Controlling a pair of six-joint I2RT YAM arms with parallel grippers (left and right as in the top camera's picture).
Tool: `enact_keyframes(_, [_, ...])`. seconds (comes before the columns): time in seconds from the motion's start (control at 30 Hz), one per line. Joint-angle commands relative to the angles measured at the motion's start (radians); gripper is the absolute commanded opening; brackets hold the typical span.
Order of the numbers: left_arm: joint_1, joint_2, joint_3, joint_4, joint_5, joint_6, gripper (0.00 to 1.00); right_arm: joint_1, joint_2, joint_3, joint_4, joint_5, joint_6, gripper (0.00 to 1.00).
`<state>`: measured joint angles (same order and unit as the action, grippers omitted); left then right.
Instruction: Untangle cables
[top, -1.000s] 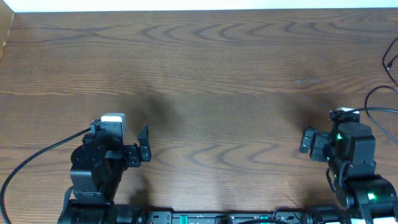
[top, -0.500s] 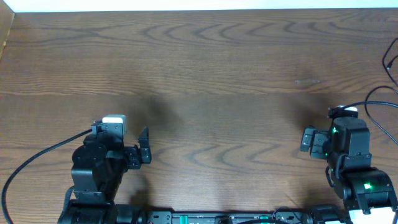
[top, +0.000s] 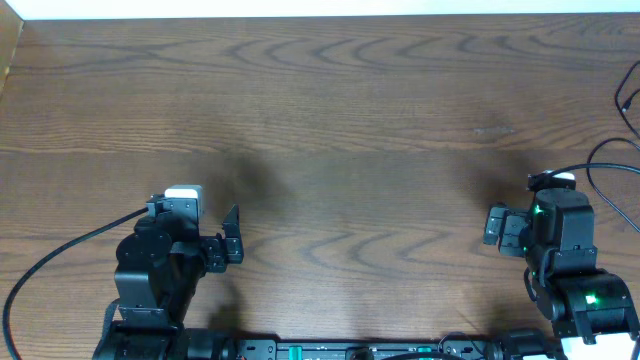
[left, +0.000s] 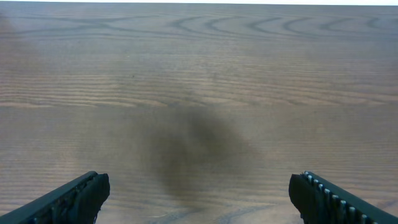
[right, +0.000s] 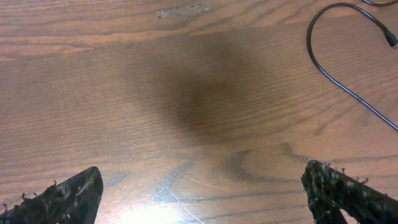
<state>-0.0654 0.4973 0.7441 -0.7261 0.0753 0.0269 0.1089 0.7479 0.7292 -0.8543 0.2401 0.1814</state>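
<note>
Both my grippers are hanging spread wide over the wood.
My left gripper and right gripper are showing dark, ribbed fingers set far apart, pinching nothing. A thin black cable is lying in a smooth loop at the upper right of the right wrist view, flat on the brown, wavy-grained table, well apart from my fingers.

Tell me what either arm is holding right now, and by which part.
Nothing is held: the left fingers and right fingers are open and empty.
</note>
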Motion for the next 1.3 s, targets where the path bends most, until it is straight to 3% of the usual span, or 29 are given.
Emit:
enact_keyframes(0.0, [0.003,-0.003,-0.008,0.000,-0.009,0.014,0.98,0.006,-0.002,-0.006,-0.003,0.015,-0.003,0.99])
enact_keyframes(0.57, [0.003,-0.011,-0.008,-0.003,-0.009,0.014,0.98,0.006,-0.002,-0.006,-0.003,0.015,-0.003,0.99])
enact_keyframes(1.27, [0.015,-0.496,-0.010,-0.232,-0.035,-0.002,0.98,0.006,-0.002,-0.006,-0.003,0.015,-0.003,0.99])
